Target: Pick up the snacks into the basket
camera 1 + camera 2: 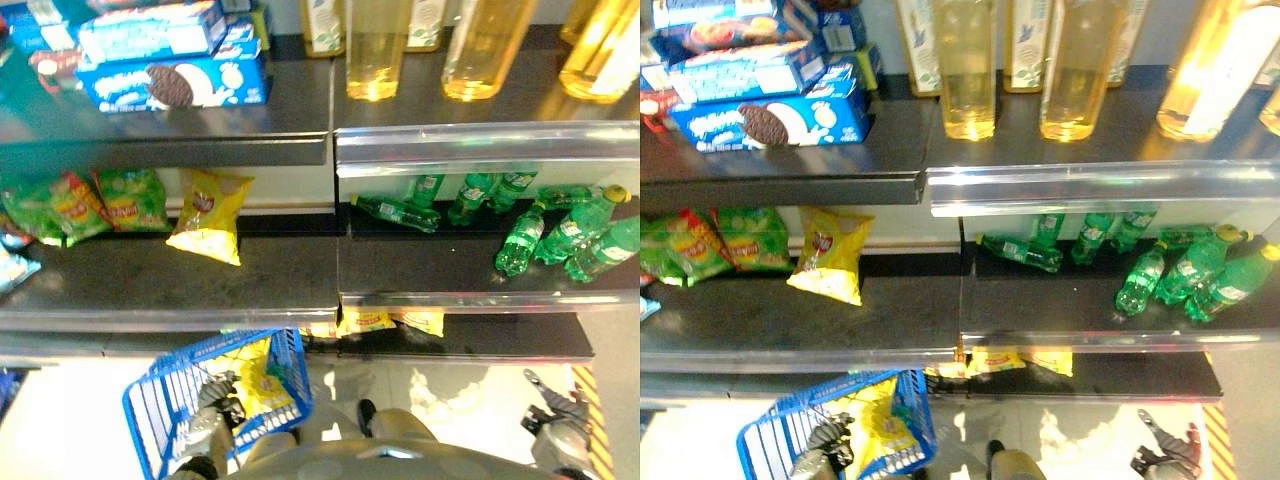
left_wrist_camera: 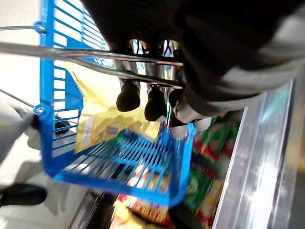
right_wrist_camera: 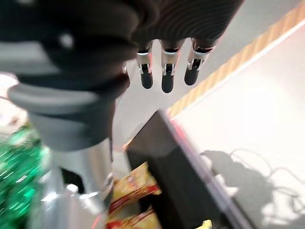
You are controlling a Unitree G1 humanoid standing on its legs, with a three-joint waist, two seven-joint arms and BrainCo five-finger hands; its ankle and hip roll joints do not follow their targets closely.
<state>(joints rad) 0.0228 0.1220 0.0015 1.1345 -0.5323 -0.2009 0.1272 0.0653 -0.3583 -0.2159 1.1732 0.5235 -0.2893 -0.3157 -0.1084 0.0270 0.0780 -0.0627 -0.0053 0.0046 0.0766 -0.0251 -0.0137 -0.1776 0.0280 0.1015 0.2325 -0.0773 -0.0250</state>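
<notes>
- The left hand (image 1: 218,392) hangs low at the robot's left, its fingers (image 2: 127,98) curled round the metal handle (image 2: 71,51) of the blue basket (image 1: 150,410); the basket hangs from that grip in front of the lowest shelf.
- A yellow snack bag (image 1: 262,385) lies inside the basket, against its far wall; the left wrist view shows the same bag (image 2: 102,129) through the basket's open top.
- The right hand (image 1: 1165,450) hangs low at the robot's right, over the pale floor, holding nothing; in its wrist view the fingers (image 3: 164,71) are straight and relaxed, well apart from any snack.
- On the middle shelf (image 1: 150,285) a yellow chip bag (image 1: 208,215) leans near the back wall; green chip bags (image 1: 90,205) lie just beside it to the left.
- On the bottom shelf (image 1: 500,340), more yellow packets (image 1: 385,320) lie toward the back, near the basket.
- Green bottles (image 1: 560,235) lie on the right half of the middle shelf; blue biscuit boxes (image 1: 170,75) and tall yellow-liquid bottles (image 1: 420,45) stand on the top shelf.
</notes>
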